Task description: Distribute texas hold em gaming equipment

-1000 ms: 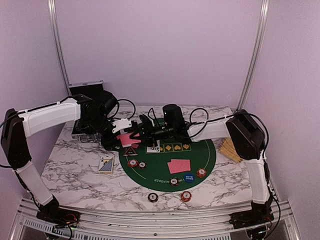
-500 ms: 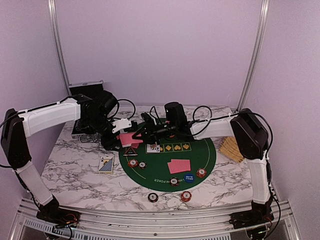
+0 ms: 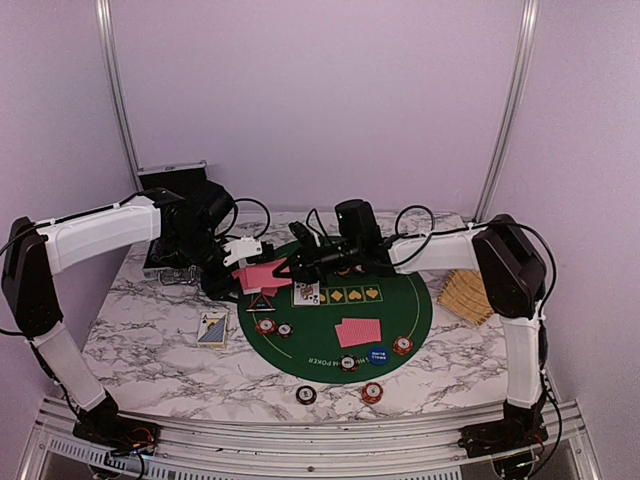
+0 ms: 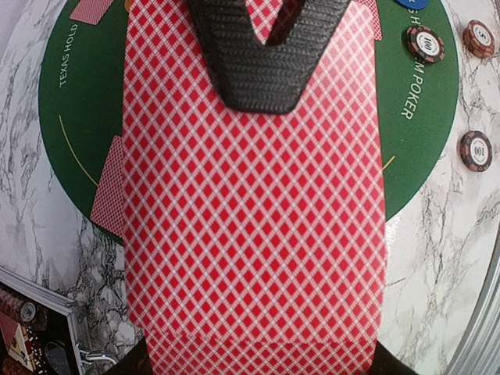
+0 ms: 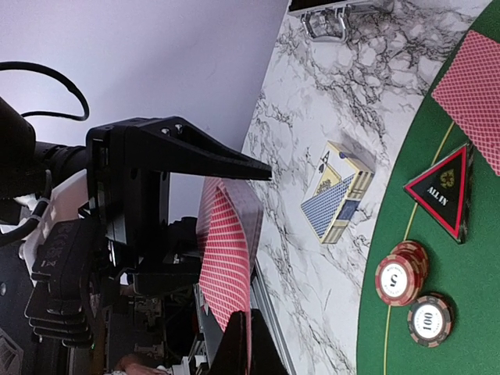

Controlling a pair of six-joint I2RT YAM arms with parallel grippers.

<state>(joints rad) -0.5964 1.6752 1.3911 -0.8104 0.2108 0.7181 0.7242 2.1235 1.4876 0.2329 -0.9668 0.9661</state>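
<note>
Since a second ago, right gripper [image 3: 292, 263] slides rightward at centre frame, pinching one card's [image 5: 226, 269] edge; left gripper [image 3: 243, 268] clamps the deck [image 4: 254, 211].

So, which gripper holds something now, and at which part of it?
The left gripper clamps the deck of red-backed cards at one short end; the right gripper reaches its other end.

- Playing cards [image 4: 258, 226]: glossy card, red diamond-lattice backs.
- Round mat [image 3: 400, 305]: matt green cloth.
- Table [image 3: 150, 345]: smooth marble-look top.
- Poker chips [image 4: 424, 43]: hard, slightly shiny plastic.
</note>
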